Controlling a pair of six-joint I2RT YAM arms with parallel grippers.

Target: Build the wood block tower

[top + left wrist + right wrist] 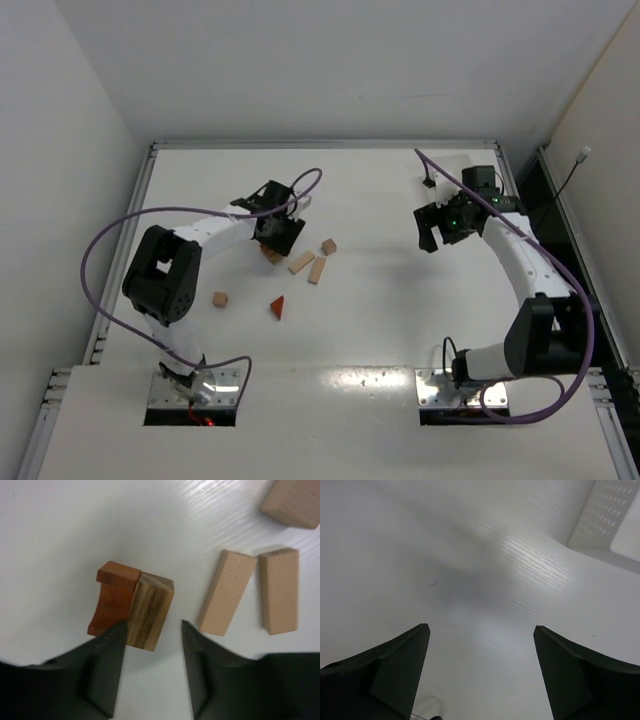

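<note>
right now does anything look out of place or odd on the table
Nothing broken or spilled. The blocks just lie scattered, none visibly stacked; the reddish arch touches a striped block at the open left claw.

Top: overhead, far — wrists: close, downward (left shares blocks (301,262) (227,592)).

Prob. a robotics lab cell: bare white table (390,330) boxed by plain white walls (300,60), metal rails (129,235) at edges.

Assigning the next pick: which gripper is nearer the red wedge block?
Left. The left gripper hovers over the arch block, just beyond the red wedge. The right gripper is far off to the wedge's right, over bare table.
</note>
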